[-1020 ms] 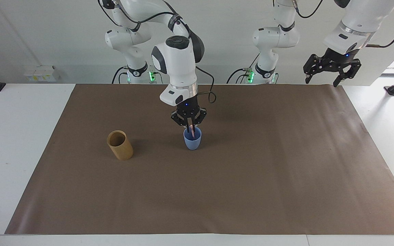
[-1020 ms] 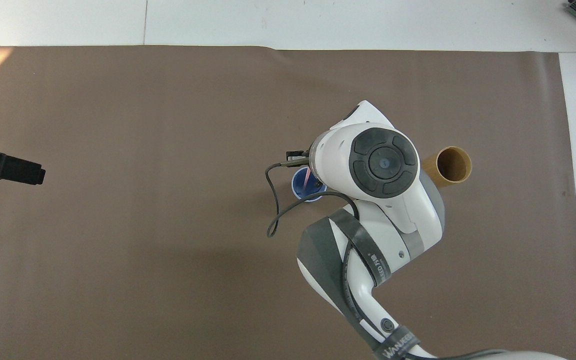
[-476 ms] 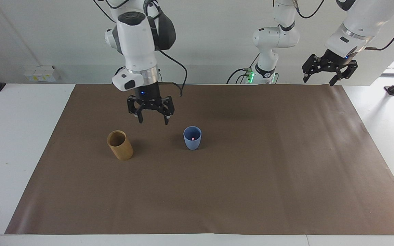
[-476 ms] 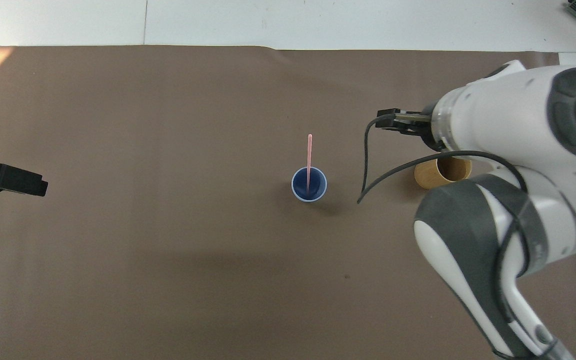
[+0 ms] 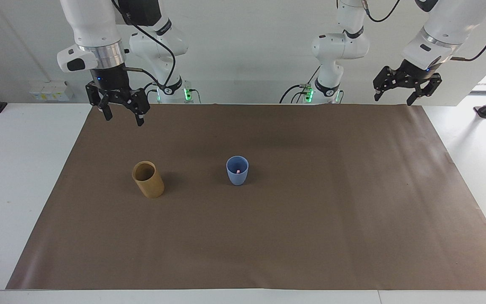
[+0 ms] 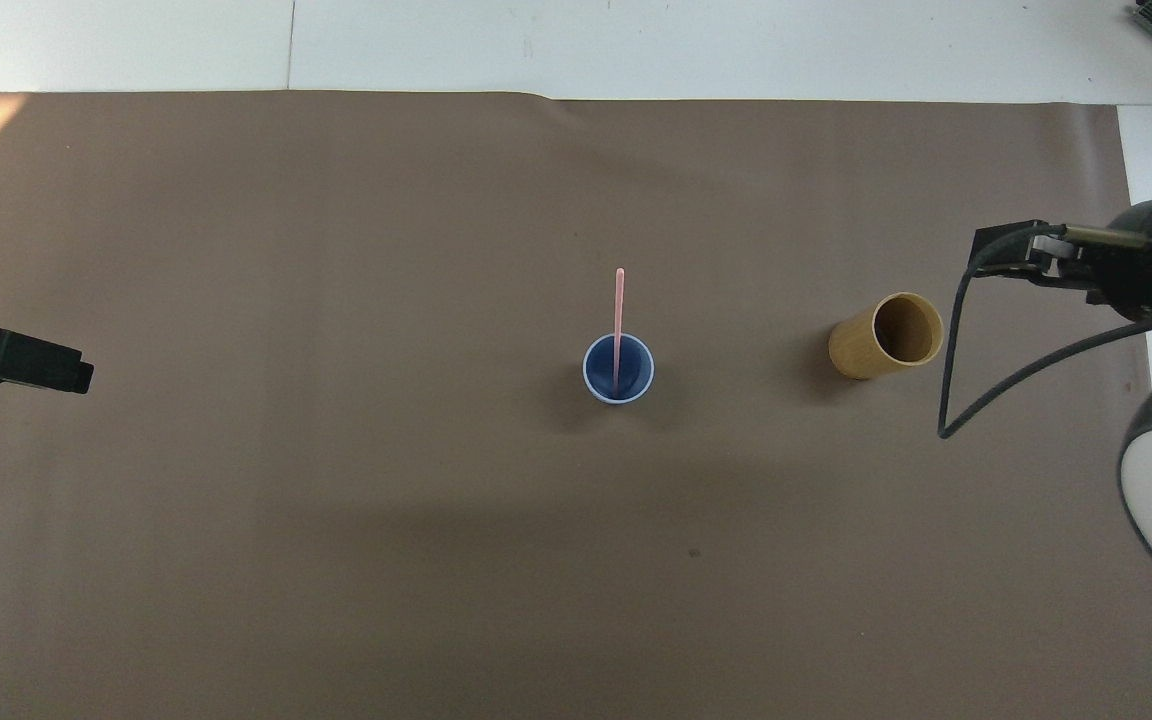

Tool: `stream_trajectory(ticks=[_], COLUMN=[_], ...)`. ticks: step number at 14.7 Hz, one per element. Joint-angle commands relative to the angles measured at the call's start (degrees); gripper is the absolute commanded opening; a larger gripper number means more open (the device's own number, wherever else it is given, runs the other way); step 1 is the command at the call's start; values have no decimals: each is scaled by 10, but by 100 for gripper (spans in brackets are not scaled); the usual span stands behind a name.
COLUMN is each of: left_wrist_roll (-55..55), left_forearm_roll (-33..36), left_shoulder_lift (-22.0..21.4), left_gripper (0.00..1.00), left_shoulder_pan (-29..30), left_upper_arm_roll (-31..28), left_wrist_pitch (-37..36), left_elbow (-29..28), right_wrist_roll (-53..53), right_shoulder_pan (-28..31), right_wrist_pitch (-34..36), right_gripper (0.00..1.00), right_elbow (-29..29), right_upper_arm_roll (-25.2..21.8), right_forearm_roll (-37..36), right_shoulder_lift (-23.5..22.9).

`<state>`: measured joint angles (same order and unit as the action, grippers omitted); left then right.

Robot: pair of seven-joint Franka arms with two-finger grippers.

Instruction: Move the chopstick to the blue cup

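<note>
chopstick (image 6: pixel 619 318): single pale-pink stick standing in blue cup (image 5: pixel 237 170), top leaning toward 12 o'clock in overhead view
blue cup: upright, mid-mat
bamboo holder (image 5: pixel 148 179): at 3 o'clock of cup in overhead view, toward right arm's end, apart from it
right gripper (image 5: pixel 119 110): raised over mat corner, fingers spread, nothing held
left gripper (image 5: pixel 407 88): waiting, raised over mat's other side, fingers spread, nothing held
mat (image 5: pixel 310 232): brown paper
writing: none readable

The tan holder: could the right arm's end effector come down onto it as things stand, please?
Probably yes. The right end effector hangs open over the mat's edge, and nothing stands around the tan holder or above its open mouth.
</note>
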<state>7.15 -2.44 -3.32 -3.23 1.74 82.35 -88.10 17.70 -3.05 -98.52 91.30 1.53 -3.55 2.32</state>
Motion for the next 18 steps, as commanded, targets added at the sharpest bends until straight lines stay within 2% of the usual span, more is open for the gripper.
stream_trajectory(ticks=[1, 2, 4, 6, 11, 14, 18], left_wrist_roll=[1, 1, 1, 1, 1, 1, 1], left_forearm_roll=[-4, -5, -5, -5, -5, -5, -5], left_shoulder_lift=[-13, -13, -13, -13, -13, -13, -13], left_gripper=[100, 100, 100, 100, 100, 100, 100], left_shoulder_pan=[12, 12, 12, 12, 12, 12, 12], left_upper_arm_roll=[5, 5, 5, 5, 5, 5, 5], left_wrist_pitch=[-3, -3, -3, -3, -3, -3, -3], left_elbow=[-11, -11, -11, -11, -11, -11, -11], right_wrist_roll=[-24, -24, -22, -21, -35, -37, -48], right_shoulder_pan=[11, 11, 14, 19, 17, 13, 13], right_wrist_pitch=[75, 95, 132, 124, 108, 75, 69], right_gripper=[100, 100, 100, 100, 100, 100, 100], right_elbow=[-55, -71, -104, -104, -68, 7, 6], right_upper_arm_roll=[11, 12, 7, 6, 5, 5, 6], right_forearm_roll=[3, 4, 53, 56, 56, 51, 51], right_shoulder_lift=[-24, -29, -49, -50, -30, 16, 16])
